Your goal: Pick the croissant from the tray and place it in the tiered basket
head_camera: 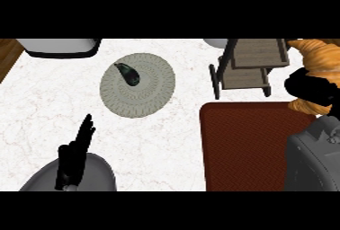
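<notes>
White marbled counter (166,134) fills most of the head view; a strip of wooden floor (8,56) shows at upper left. A white appliance with a dark base (60,47) sits at the top-left edge.

Round woven mat (137,85) lies left of centre, a dark eggplant (127,74) on its upper left part. Dark red tray (252,146) lies at lower right, its visible surface bare. Above it, just apart, stands the tiered basket (249,67), dark-framed, with wooden-looking shelves.

Right hand (309,85) is raised at the right edge beside the basket, fingers curled round the croissant (319,56), which shows above and below the black hand, off the tray and not in the basket. Grey right forearm (312,157) overlaps the tray's right side.

Left hand (74,152) rests at lower left, fingers straight and together, pointing up, holding nothing.

Open counter lies between mat and tray, and along the left side.
</notes>
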Robot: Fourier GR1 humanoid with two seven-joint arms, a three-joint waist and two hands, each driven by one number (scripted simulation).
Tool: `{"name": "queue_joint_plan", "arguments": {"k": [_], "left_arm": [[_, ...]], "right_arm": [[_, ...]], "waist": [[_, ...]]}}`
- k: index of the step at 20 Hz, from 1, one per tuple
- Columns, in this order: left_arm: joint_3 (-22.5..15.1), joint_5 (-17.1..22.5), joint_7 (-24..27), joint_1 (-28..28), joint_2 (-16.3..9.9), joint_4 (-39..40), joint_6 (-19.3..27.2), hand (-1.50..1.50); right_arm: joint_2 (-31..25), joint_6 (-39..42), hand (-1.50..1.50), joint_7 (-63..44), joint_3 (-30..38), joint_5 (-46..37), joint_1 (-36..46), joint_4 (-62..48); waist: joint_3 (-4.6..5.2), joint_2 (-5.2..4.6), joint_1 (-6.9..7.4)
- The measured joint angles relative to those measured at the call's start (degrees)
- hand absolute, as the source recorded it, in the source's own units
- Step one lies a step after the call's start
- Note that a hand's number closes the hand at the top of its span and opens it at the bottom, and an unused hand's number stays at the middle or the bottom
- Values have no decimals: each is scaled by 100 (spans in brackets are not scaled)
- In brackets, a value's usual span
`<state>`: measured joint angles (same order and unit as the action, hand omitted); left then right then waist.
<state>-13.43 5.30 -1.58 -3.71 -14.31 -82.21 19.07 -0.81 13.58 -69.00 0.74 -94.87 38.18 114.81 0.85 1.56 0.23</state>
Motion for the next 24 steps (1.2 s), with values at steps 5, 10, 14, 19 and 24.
{"name": "queue_joint_plan", "arguments": {"k": [5, 10, 14, 19, 24], "left_arm": [[-26, -6, -19, 42, 26, 28, -32, 0], [-46, -8, -60, 95, 29, 20, -74, 0], [-35, -9, -50, 123, 38, 35, -84, 0], [-46, -38, -38, 136, 67, 10, -83, 0], [-28, -61, 9, 128, 101, -7, -80, 0]], "right_arm": [[71, 510, 150, 213, 382, -638, 1091, -409], [82, 1002, 150, 370, 1000, -1182, 2308, -1051], [61, 1313, 150, 472, 1641, -1554, 3269, -1696], [-84, 1594, 150, 657, 2469, -1769, 4327, -2645], [-238, 1548, 150, 693, 3146, -1831, 4903, -3626]], "waist": [[-16, -14, 68], [-38, -55, 140], [-59, -97, 155], [-76, -141, 177], [-88, -176, 187]]}}
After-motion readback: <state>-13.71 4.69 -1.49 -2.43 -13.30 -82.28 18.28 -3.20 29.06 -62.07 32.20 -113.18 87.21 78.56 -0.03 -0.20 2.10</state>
